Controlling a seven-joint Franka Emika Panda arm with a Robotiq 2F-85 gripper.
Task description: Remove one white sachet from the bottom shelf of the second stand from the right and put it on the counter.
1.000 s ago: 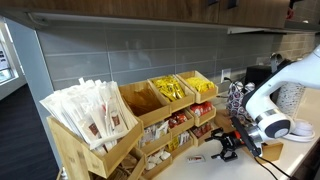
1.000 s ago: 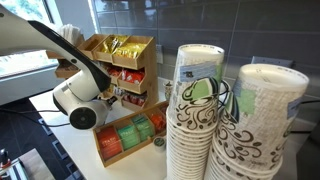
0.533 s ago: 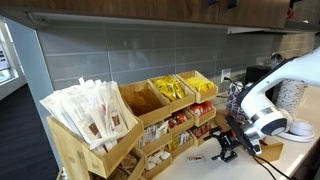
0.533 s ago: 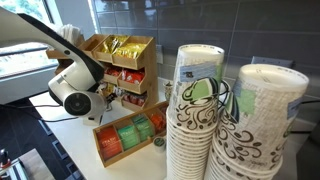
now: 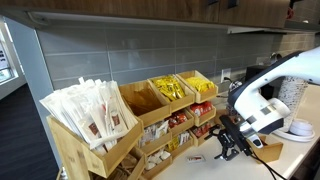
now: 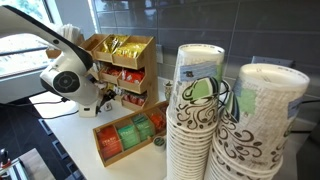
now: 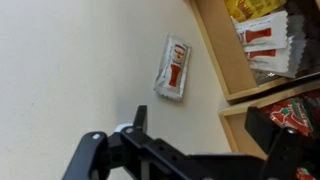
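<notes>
The gripper (image 5: 227, 150) hung with jaws spread and empty above the pale surface (image 7: 70, 60). A white sachet (image 7: 172, 68) with red print lay flat on the surface, clear of the jaws, just beside the light-wood stand (image 7: 213, 50) at the back edge.

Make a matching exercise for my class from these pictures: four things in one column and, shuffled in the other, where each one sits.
1 lone sachet
2 long white packets
3 green packets
4 paper cups

a in the low wooden tray
b flat on the counter
c nested in tall stacks
d in the big tiered stand

Pairs: 1-b, 2-d, 3-a, 4-c.
</notes>
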